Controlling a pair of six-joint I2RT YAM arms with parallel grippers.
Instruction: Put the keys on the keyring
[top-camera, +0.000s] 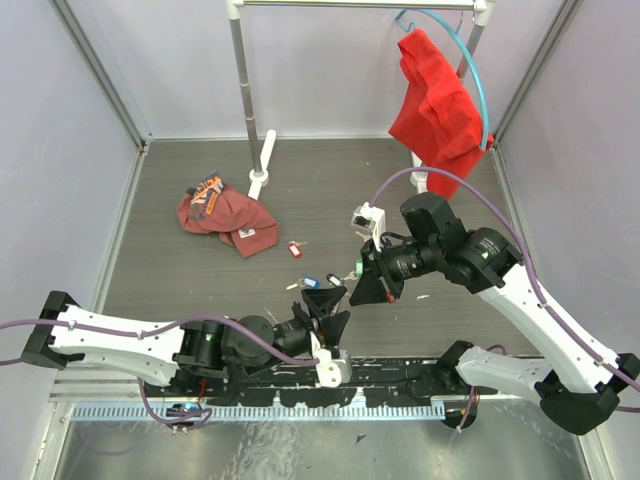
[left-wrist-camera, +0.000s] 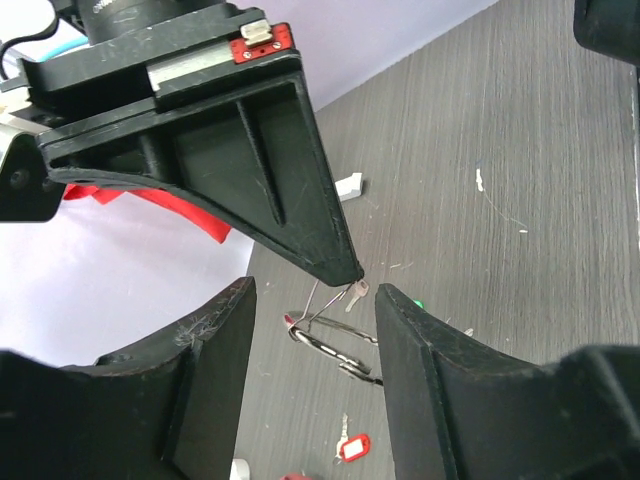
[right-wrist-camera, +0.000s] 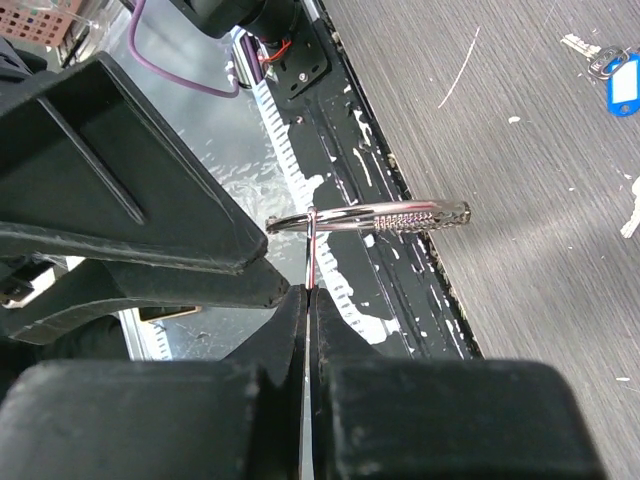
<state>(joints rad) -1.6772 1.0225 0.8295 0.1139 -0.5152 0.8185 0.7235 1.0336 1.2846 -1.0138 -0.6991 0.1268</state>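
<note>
My right gripper is shut on the keyring, a thin wire ring seen edge-on. From it hangs a thicker silver clasp ring. In the left wrist view the keyring and clasp dangle from the right finger's tip, with a small silver key beside it. My left gripper is open just below, its fingers to either side and touching nothing. A red-tagged key and a blue-tagged key lie on the table. From above, the left gripper and right gripper nearly meet.
A red and orange cloth heap lies at mid-left. A red garment hangs on a blue hoop hanger from the rack at the back, whose pole stands on a white foot. The black base rail runs along the near edge.
</note>
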